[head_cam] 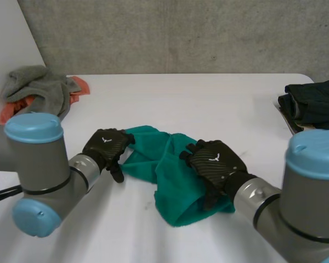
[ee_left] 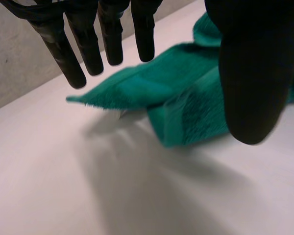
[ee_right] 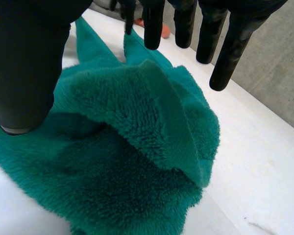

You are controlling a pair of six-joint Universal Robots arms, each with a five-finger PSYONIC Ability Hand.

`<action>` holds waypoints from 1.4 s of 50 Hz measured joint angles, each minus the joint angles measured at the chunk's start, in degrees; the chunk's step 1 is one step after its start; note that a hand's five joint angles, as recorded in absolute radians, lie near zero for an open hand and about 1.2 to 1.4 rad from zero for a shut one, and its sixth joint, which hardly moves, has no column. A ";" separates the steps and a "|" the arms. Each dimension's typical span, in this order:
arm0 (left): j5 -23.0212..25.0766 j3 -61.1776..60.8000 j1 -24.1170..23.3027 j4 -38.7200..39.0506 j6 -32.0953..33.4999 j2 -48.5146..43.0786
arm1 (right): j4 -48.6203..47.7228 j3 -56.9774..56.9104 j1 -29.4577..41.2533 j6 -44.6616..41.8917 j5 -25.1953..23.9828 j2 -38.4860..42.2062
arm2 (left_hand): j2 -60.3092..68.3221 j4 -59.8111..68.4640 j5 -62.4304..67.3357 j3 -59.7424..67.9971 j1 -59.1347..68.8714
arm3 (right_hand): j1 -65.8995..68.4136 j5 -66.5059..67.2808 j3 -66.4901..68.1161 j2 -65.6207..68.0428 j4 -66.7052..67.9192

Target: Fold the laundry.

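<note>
Fingers (ee_left: 62,56) of the left hand (head_cam: 105,143) hang straight and wide of the thumb, holding nothing, at the left end of a green towel (head_cam: 164,170). Whether they touch it I cannot tell. Fingers (ee_right: 230,54) of the right hand (head_cam: 215,163) are also straight and spread, empty, over the towel's right part. The towel lies crumpled in the near middle of the white bench (head_cam: 208,104). A grey and orange pile of cloth (head_cam: 35,87) sits at the far left, and dark clothes (head_cam: 315,104) at the far right.
</note>
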 measured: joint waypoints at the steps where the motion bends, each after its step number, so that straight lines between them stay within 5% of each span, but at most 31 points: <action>1: -1.05 1.28 -0.18 -0.03 0.05 -1.50 | -1.54 -0.50 1.20 -0.31 1.81 1.60 | 2.13 1.95 1.91 2.18 2.03 | 2.25 2.30 2.59 2.18 -0.98; 9: -2.42 6.23 -1.60 -0.25 0.03 -7.15 | -5.31 -2.80 4.43 -2.21 7.87 6.89 | 34.26 34.12 33.63 34.23 35.95 | 29.21 28.86 31.35 32.22 19.52; 10: -2.38 6.97 -2.07 -0.26 0.03 -7.75 | -5.89 -3.18 4.63 -2.41 8.62 7.37 | 45.40 44.89 44.33 45.27 46.61 | 45.76 47.71 50.23 50.47 38.39; 12: -2.36 7.84 -2.70 -0.32 0.08 -8.27 | -6.69 -3.47 4.61 -2.53 9.13 7.43 | 48.36 48.19 46.54 48.20 46.89 | 47.79 52.04 54.66 53.97 42.82; 23: -3.63 10.14 -2.40 -0.06 2.16 0.51 | -6.77 -6.49 -2.11 -3.43 7.86 -5.55 | 49.53 49.48 46.62 49.36 46.89 | 47.79 52.33 55.49 54.06 43.75; 34: -4.90 7.11 4.49 1.26 3.18 20.98 | 12.52 -17.62 -23.25 -13.61 -3.66 -12.47 | 49.63 49.50 46.62 49.49 46.86 | 47.79 52.37 55.51 54.06 43.76; 44: -4.88 4.33 3.90 4.86 4.14 16.09 | 17.35 -18.39 -24.56 -18.16 -5.63 -9.35 | 49.73 49.52 46.62 49.62 46.86 | 47.79 52.37 55.51 54.06 43.76; 50: -5.16 13.30 3.68 9.67 8.17 5.06 | 11.60 -22.47 -22.76 -17.01 -2.34 -1.09 | 49.75 49.73 46.62 49.65 46.86 | 47.79 52.37 55.51 54.06 43.76; 60: -5.43 45.63 3.14 28.80 16.17 -6.74 | -24.49 -41.12 -16.82 -14.54 12.64 10.13 | 49.82 49.74 46.62 49.68 46.86 | 47.79 52.38 55.63 54.06 44.00; 64: -5.57 48.63 3.03 33.95 16.11 -6.69 | -34.65 -41.76 -16.08 -14.35 13.66 9.96 | 49.82 49.74 46.62 49.69 46.86 | 47.79 52.38 55.63 54.06 44.00; 70: -5.35 39.22 3.60 35.70 13.77 -3.52 | -35.27 -35.98 -15.66 -14.07 11.45 8.60 | 49.82 49.74 46.62 49.68 46.86 | 47.79 52.85 55.63 54.06 44.00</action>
